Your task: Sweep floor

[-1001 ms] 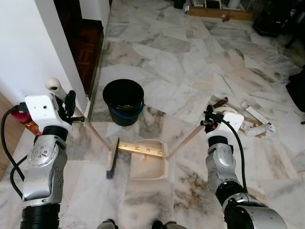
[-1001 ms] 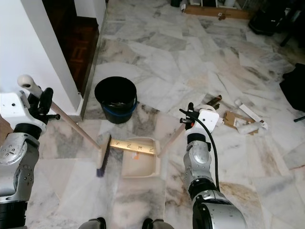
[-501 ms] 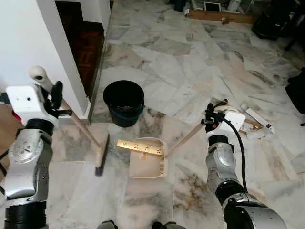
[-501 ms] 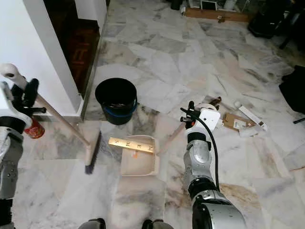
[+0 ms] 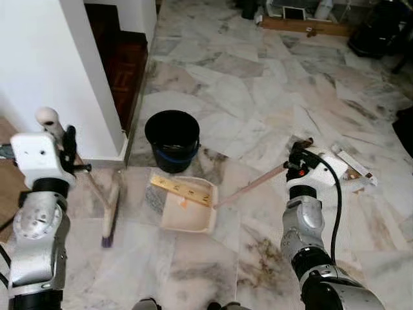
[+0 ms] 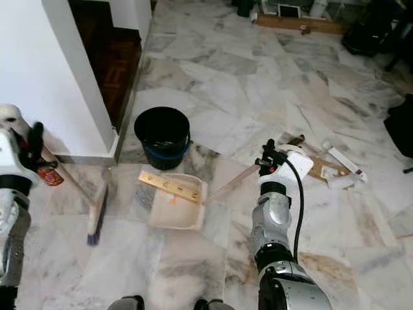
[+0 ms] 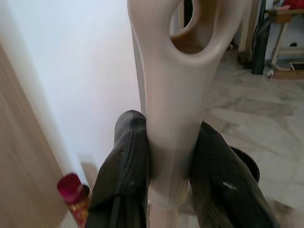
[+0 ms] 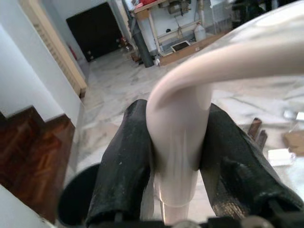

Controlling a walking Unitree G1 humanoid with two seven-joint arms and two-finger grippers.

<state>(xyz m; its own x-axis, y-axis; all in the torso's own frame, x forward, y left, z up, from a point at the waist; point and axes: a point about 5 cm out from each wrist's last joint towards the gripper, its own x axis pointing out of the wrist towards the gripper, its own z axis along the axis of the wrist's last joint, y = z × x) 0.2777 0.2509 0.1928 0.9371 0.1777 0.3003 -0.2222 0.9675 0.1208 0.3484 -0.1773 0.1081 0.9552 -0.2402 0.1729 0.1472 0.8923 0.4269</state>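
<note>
Marble flooring (image 5: 258, 84) in grey and cream slabs covers the work area, bounded on the robot's left by a white wall (image 5: 39, 71) with a dark wooden step beyond it.

**Tool positions**
- The left gripper (image 7: 164, 156) is clamped on the looped top end of the broom (image 5: 110, 210); both black fingers (image 7: 124, 161) press the pale handle. The broom head rests on the floor near the wall foot, apart from the pan.
- The right gripper (image 8: 175, 156) is closed round the curved end of the dustpan handle (image 5: 248, 187), which slopes down to the dustpan (image 5: 187, 210).
- The dustpan lies between the broom and the right arm, just in front of the black bucket (image 5: 171, 139). A yellow ruler (image 5: 182, 191) lies across the pan (a small orange scrap sits in the pan beside it).
- Loose packaging litter (image 5: 352, 169) lies on the floor beyond the right gripper.

**Step in hand (judged):** drawing the broom back from the pan.

**Procedure**
1. Keep the pan's open lip flat on the marble; any lift would let debris slide beneath.
2. Draw the bristles in a low stroke toward the lip, head in contact throughout.
3. Avoid striking the ruler, which could tip out.
4. Hold the pan steady against the push.
</note>
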